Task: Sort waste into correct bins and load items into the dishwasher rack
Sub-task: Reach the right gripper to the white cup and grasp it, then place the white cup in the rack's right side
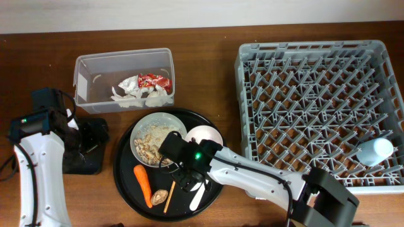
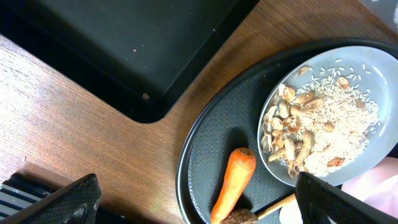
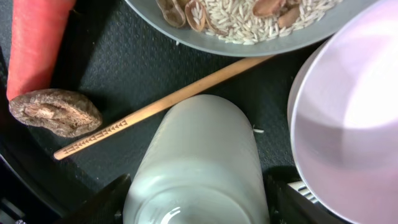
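Observation:
My right gripper point(image 1: 183, 175) point(image 3: 198, 205) is down on the round black tray point(image 1: 124, 171), shut on a white cup point(image 3: 199, 155) that is upside down. Beside the cup are the thin wooden stick point(image 3: 161, 106), the orange carrot point(image 1: 142, 183) point(image 3: 34, 43) and the small pinkish-white bowl point(image 1: 205, 134) point(image 3: 348, 118). The wide pale bowl point(image 1: 175, 120) point(image 2: 373, 53) holds grainy food with brown chunks point(image 2: 323, 130). My left gripper point(image 1: 95, 137) point(image 2: 202, 208) is open and empty, between the shallow black tray point(image 1: 79, 165) point(image 2: 124, 50) and the round tray's left rim.
The clear tub point(image 1: 123, 58) holds crumpled napkins point(image 1: 136, 94) and the red wrapper point(image 1: 153, 81). The grey rack point(image 1: 315, 94) at right holds one white cup point(image 1: 374, 151). A white fork point(image 1: 199, 195) and a brown chunk point(image 3: 56, 112) lie on the round tray.

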Controlling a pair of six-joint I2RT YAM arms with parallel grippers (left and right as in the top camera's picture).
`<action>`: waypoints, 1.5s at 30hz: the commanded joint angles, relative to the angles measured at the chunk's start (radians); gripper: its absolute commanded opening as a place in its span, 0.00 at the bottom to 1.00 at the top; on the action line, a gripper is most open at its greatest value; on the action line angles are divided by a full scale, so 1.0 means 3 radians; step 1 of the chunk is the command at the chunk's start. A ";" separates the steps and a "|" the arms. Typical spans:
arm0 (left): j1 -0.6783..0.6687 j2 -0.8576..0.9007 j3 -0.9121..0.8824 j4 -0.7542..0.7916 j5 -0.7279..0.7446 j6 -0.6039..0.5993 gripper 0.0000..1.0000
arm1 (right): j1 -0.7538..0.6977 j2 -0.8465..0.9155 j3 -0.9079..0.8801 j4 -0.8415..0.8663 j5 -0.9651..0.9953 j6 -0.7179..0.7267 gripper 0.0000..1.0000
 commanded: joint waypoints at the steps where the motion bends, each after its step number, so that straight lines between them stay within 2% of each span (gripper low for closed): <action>1: 0.0018 0.0006 -0.0008 -0.0001 -0.0014 -0.0033 0.99 | -0.0011 -0.0169 0.0313 -0.0150 0.0053 0.0070 0.64; 4: 0.0018 0.0006 -0.0008 -0.0001 -0.0013 -0.0033 0.99 | -0.0212 -0.0427 0.0807 -0.0539 0.0056 0.0069 0.64; 8: 0.0018 0.0006 -0.0008 -0.0001 -0.0014 -0.0033 0.99 | -0.0985 -0.0718 0.1396 -0.1087 0.0390 -0.0033 0.64; 15: 0.0018 0.0006 -0.0008 0.0000 -0.0014 -0.0033 0.99 | -0.3165 -0.0833 0.1488 -0.1222 0.0490 -0.0198 0.63; 17: 0.0018 0.0006 -0.0008 0.0000 -0.0014 -0.0033 0.99 | -0.3995 -0.0827 0.1488 -0.1127 0.0490 -0.0196 0.63; 20: 0.0018 0.0006 -0.0008 0.0000 -0.0014 -0.0033 0.99 | -0.4782 -0.0745 0.1486 -0.0994 0.0490 -0.0193 0.63; 23: 0.0018 0.0006 -0.0008 -0.0003 -0.0014 -0.0033 0.99 | -0.5305 -0.0572 0.1486 -0.0905 0.0490 -0.0193 0.63; 27: 0.0018 0.0006 -0.0008 -0.0005 -0.0013 -0.0033 0.99 | -0.5568 -0.0209 0.1486 -0.0793 0.0491 -0.0179 0.63; 35: 0.0018 0.0006 -0.0008 -0.0015 -0.0011 -0.0033 0.99 | -0.5603 0.0441 0.1486 -0.0579 0.0573 -0.0181 0.64; 36: 0.0018 0.0006 -0.0008 -0.0017 -0.0013 -0.0033 0.99 | -0.5601 0.0455 0.1486 -0.0576 0.0572 -0.0181 0.73; 37: 0.0018 0.0006 -0.0008 -0.0015 -0.0013 -0.0033 0.99 | -0.5601 0.0455 0.1486 -0.0556 0.0546 -0.0181 0.89; 38: 0.0018 0.0006 -0.0008 -0.0014 -0.0013 -0.0033 0.99 | -0.5601 0.0454 0.1486 -0.0573 0.0462 -0.0182 1.00; 41: 0.0018 0.0006 -0.0008 -0.0014 -0.0014 -0.0033 0.99 | -0.5591 0.0334 0.1488 -0.0647 0.0145 -0.0184 1.00; 45: 0.0018 0.0006 -0.0008 0.0003 -0.0013 -0.0033 0.99 | -0.5221 -0.0275 0.1488 -0.0846 -0.0600 -0.0638 0.95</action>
